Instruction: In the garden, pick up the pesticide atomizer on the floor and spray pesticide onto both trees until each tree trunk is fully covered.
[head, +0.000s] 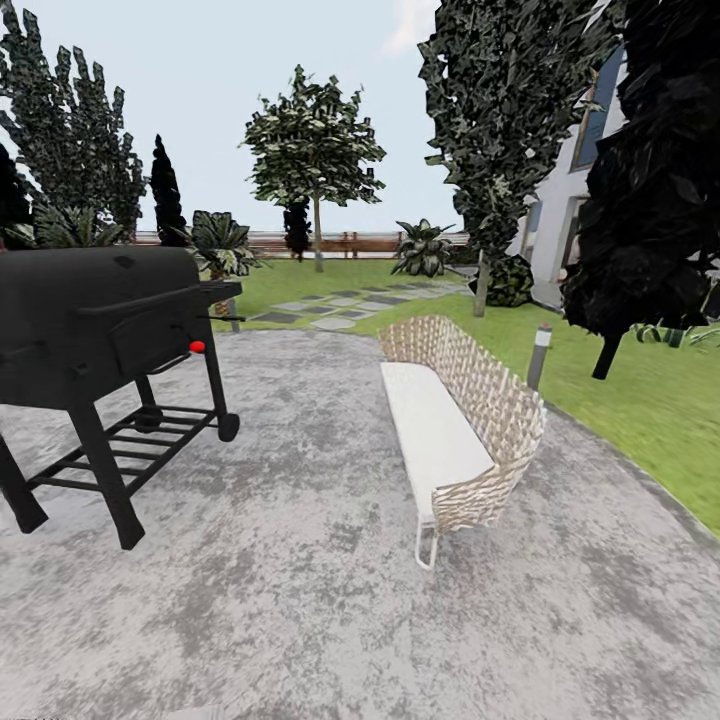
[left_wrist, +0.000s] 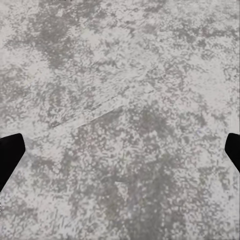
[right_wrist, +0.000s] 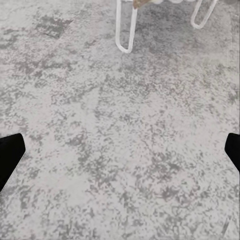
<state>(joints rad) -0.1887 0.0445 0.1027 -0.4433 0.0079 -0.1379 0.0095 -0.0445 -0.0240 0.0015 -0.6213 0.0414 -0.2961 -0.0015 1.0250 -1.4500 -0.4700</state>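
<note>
Both sets of fingers (left_wrist: 10, 155) (right_wrist: 10, 155) are spread wide over the floor (head: 300, 600), between grill (head: 90, 320) and bench (head: 450, 430).

Outdoor scene, pale sky. Mottled grey paving (head: 300, 600) with curved edge meets lawn (head: 640, 400). Black grill (head: 100, 330) left; white woven-back bench (head: 455, 430) centre-right. Wooden fence (head: 340, 242) far back; white house (head: 575, 190) right.
</note>
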